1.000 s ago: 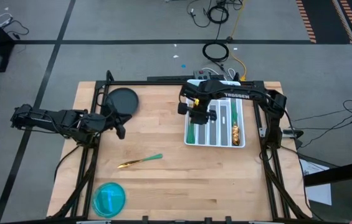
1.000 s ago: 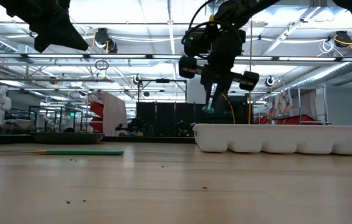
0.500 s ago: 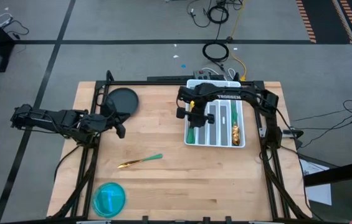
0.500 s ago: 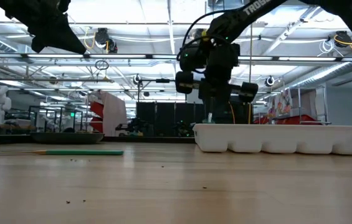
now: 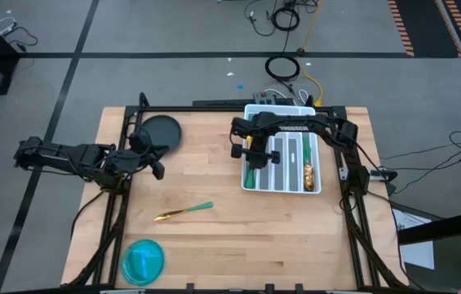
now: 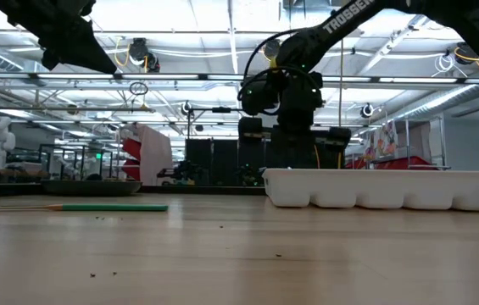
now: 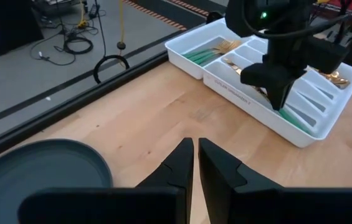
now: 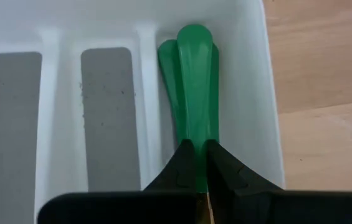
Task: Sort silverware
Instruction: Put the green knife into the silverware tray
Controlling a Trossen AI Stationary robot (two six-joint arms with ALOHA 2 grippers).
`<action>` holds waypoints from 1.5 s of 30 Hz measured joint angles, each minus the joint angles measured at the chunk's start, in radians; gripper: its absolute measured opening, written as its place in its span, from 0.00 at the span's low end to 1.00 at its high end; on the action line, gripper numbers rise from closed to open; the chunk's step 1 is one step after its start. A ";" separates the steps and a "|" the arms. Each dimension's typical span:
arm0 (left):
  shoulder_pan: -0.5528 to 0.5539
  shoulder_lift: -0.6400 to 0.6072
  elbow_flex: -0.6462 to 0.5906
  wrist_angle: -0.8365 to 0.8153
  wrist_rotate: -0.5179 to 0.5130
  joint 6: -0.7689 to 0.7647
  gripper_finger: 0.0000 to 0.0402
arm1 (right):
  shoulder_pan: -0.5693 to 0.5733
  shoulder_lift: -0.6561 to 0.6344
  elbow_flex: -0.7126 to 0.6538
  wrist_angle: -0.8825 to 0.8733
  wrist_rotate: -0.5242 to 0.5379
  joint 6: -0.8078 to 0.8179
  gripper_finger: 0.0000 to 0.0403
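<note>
One utensil left on the surface; right gripper, jaws pinching a green handle, sits low in the tray's end slot. Left gripper idle, jaws together. Slim, stiff, prob. slippery; best taken mid-handle.

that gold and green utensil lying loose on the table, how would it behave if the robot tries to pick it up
The utensil looks thin and rigid, so it probably stays stiff. It lies flat on the table, likely hard to get fingers under. Its shiny gold head may be slippery.

White tray holds green handles; left of the tray lie a dark plate and turquoise bowl.
</note>
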 joint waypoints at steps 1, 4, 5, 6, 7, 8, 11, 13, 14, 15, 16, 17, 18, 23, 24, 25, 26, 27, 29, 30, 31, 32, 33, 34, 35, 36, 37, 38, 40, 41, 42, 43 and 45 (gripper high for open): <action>0.000 0.000 0.000 0.000 -0.001 0.000 0.08 | 0.000 0.004 0.000 0.000 -0.001 0.000 0.00; 0.000 0.000 0.000 -0.001 -0.003 0.002 0.08 | 0.002 0.019 0.000 0.003 -0.001 -0.004 0.00; 0.000 0.000 0.000 -0.001 -0.003 0.010 0.08 | 0.002 0.025 0.000 0.003 0.000 -0.007 0.00; 0.000 0.000 0.000 0.000 -0.003 0.017 0.08 | 0.003 0.031 0.000 0.004 0.000 -0.007 0.00; 0.000 0.000 0.000 0.000 -0.004 0.018 0.08 | 0.004 0.034 0.000 0.004 0.001 -0.007 0.00; 0.000 0.000 0.000 0.000 -0.005 0.018 0.08 | 0.005 0.039 0.000 0.005 0.002 -0.007 0.00; 0.000 0.000 0.000 0.000 -0.012 0.019 0.08 | 0.009 0.049 0.000 0.010 0.007 -0.007 0.00; 0.000 0.000 0.000 0.000 -0.012 0.019 0.08 | 0.013 0.051 0.000 0.014 0.009 -0.003 0.00; 0.000 0.000 0.000 0.000 -0.012 0.020 0.08 | 0.013 0.051 0.000 0.016 0.009 0.005 0.00; 0.000 0.000 0.000 0.000 -0.013 0.024 0.08 | 0.013 0.051 0.000 0.019 0.009 0.013 0.00; 0.000 0.000 0.000 0.000 -0.015 0.024 0.08 | 0.013 0.051 0.000 0.022 0.008 0.023 0.00; 0.000 0.000 0.000 0.000 -0.016 0.024 0.08 | 0.013 0.051 0.000 0.025 0.008 0.033 0.00; 0.000 0.000 0.000 0.000 -0.016 0.024 0.08 | 0.013 0.051 0.000 0.026 0.008 0.040 0.00; 0.000 0.000 0.000 0.000 -0.016 0.025 0.08 | 0.016 0.051 0.000 0.055 0.004 0.147 0.00; 0.000 0.000 0.000 0.000 -0.016 0.025 0.08 | 0.016 0.051 0.000 0.059 0.004 0.168 0.00; 0.000 0.000 0.000 0.000 -0.016 0.025 0.08 | 0.016 0.051 0.000 0.064 0.007 0.187 0.00; 0.000 0.000 0.000 0.000 -0.016 0.025 0.08 | 0.016 0.051 0.000 0.068 0.016 0.207 0.01; 0.000 0.000 0.000 0.000 -0.016 0.025 0.08 | 0.017 0.051 0.000 0.073 0.028 0.225 0.02; 0.000 0.000 0.000 0.000 -0.016 0.025 0.08 | 0.018 0.050 0.000 0.088 0.059 0.266 0.04; 0.000 0.000 0.000 0.000 -0.017 0.024 0.08 | 0.019 0.050 0.000 0.096 0.065 0.283 0.06; 0.000 0.000 0.000 0.000 -0.018 0.024 0.08 | 0.018 0.049 0.000 0.109 0.067 0.294 0.07; 0.000 0.000 0.000 0.000 -0.019 0.024 0.08 | 0.018 0.047 0.000 0.121 0.072 0.304 0.09; 0.000 0.000 0.000 0.000 -0.019 0.024 0.08 | 0.018 0.046 0.000 0.124 0.076 0.314 0.11; 0.000 0.000 0.000 0.000 -0.019 0.024 0.08 | 0.019 0.046 0.000 0.124 0.079 0.327 0.14; 0.000 0.000 0.000 0.000 -0.019 0.024 0.08 | 0.022 0.043 0.000 0.124 0.090 0.342 0.16; 0.000 0.000 0.000 0.000 -0.019 0.024 0.08 | 0.024 0.040 0.000 0.123 0.111 0.355 0.18; 0.000 0.000 0.000 0.000 -0.019 0.024 0.08 | 0.028 0.037 -0.001 0.123 0.131 0.363 0.20; 0.000 0.000 0.000 0.000 -0.019 0.024 0.08 | 0.031 0.032 -0.001 0.118 0.146 0.373 0.22; 0.000 0.000 0.000 0.000 -0.019 0.023 0.08 | 0.033 0.022 -0.002 0.113 0.166 0.376 0.25; 0.000 0.000 0.000 0.000 -0.019 0.023 0.08 | 0.035 0.015 -0.002 0.109 0.168 0.377 0.26; 0.000 0.000 0.000 0.000 -0.019 0.023 0.08 | 0.036 0.008 -0.002 0.108 0.174 0.379 0.27; 0.000 0.000 0.000 0.000 -0.019 0.023 0.08 | 0.039 -0.003 -0.002 0.105 0.182 0.379 0.27; 0.000 0.000 0.000 0.000 -0.019 0.023 0.08 | 0.045 -0.029 -0.002 0.105 0.217 0.393 0.27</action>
